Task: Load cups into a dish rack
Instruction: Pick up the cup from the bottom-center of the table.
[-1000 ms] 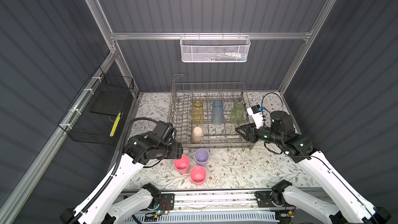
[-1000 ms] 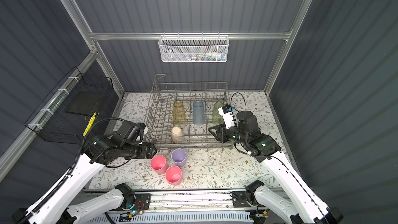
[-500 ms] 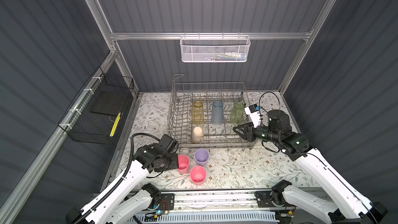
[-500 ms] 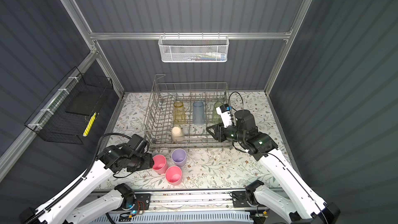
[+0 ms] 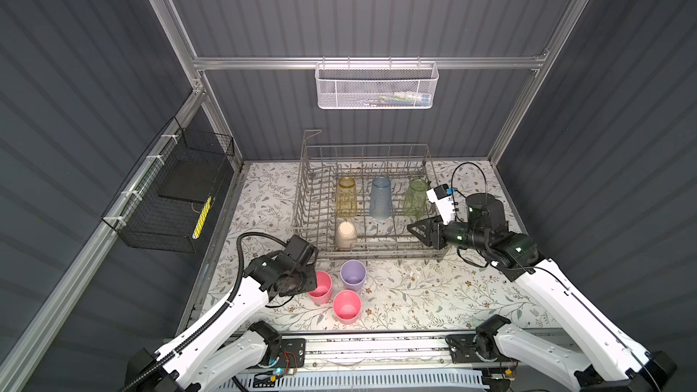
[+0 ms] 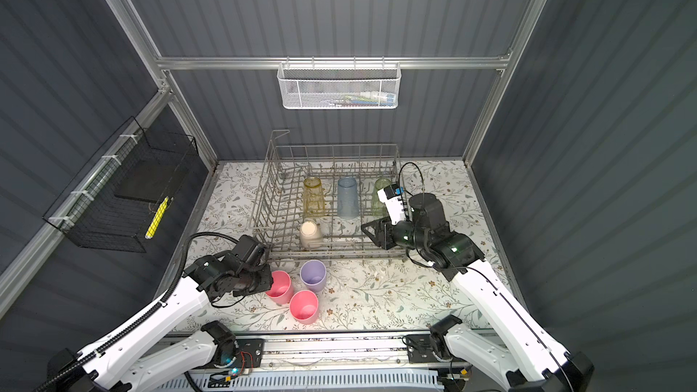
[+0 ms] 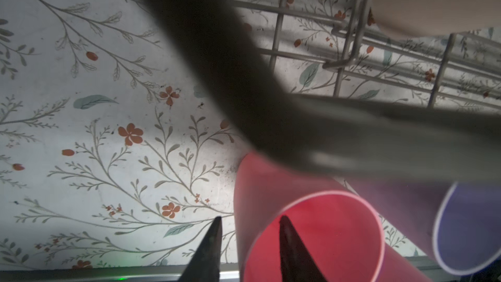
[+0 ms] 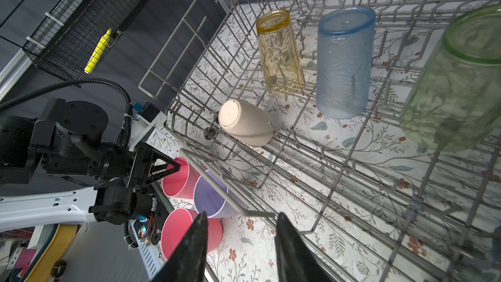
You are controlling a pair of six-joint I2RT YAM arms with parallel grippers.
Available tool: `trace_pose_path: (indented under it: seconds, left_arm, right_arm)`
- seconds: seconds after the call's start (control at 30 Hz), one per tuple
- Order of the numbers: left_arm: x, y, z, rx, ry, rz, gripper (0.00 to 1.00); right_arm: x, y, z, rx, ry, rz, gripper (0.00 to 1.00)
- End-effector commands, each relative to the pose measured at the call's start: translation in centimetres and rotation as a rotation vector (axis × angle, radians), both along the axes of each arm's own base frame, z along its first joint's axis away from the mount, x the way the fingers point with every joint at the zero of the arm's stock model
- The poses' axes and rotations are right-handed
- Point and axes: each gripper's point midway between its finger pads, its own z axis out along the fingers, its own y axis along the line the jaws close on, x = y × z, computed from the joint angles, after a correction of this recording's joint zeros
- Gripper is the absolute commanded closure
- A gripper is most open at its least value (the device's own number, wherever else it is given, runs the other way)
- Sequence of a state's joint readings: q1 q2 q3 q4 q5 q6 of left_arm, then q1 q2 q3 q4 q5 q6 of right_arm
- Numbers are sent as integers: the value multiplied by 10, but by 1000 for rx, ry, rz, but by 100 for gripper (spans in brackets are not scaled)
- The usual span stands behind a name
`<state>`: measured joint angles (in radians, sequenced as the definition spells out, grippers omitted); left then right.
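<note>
Two pink cups (image 5: 321, 291) (image 5: 347, 308) and a lilac cup (image 5: 353, 275) stand upright on the mat in front of the dish rack (image 5: 377, 254). Inside the rack the amber (image 5: 346, 196), blue (image 5: 380, 197) and green (image 5: 415, 196) cups stand upside down, and the beige cup (image 5: 345, 233) leans over. My left gripper (image 7: 248, 219) straddles the left pink cup's (image 7: 311, 234) wall, one finger inside and one outside, with a sliver of gap showing. My right gripper (image 8: 241, 214) hangs open and empty over the rack's front right part (image 6: 365, 231).
A white mesh basket (image 5: 377, 90) hangs on the back wall. A black wire basket (image 5: 169, 197) holding a yellow item hangs on the left wall. The lilac cup (image 7: 471, 226) touches or nearly touches the straddled pink cup. The rack's front rail (image 7: 347, 36) runs close by my left gripper.
My left arm has dropped down and forward to the left pink cup, and its jaws have narrowed around the cup's wall. My right gripper has drifted slightly left over the rack.
</note>
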<state>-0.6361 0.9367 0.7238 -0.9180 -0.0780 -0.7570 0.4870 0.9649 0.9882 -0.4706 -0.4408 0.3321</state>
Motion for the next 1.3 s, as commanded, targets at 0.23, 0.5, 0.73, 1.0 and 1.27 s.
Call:
trace_pose_path:
  seconds: [0.23,0.5,0.73,1.0,1.27]
  left_arm:
    - [-7,2,-15,15,47,13,78]
    - [-11,1,-13,13,69,9,93]
    - [-14,5,-3,19,62,9,100]
    - [-32,15,36,4,55,-24,100]
    - [-36,21,112,-43,-80,-80,100]
  right_arm:
    - [5,5,-6,-5,5,9,57]
    - [6,4,-6,-10,4,4,57]
    - [6,3,-8,-11,10,-2,57]
    - [8,7,-3,-2,11,11,57]
    - [13,12,10,22,10,21,55]
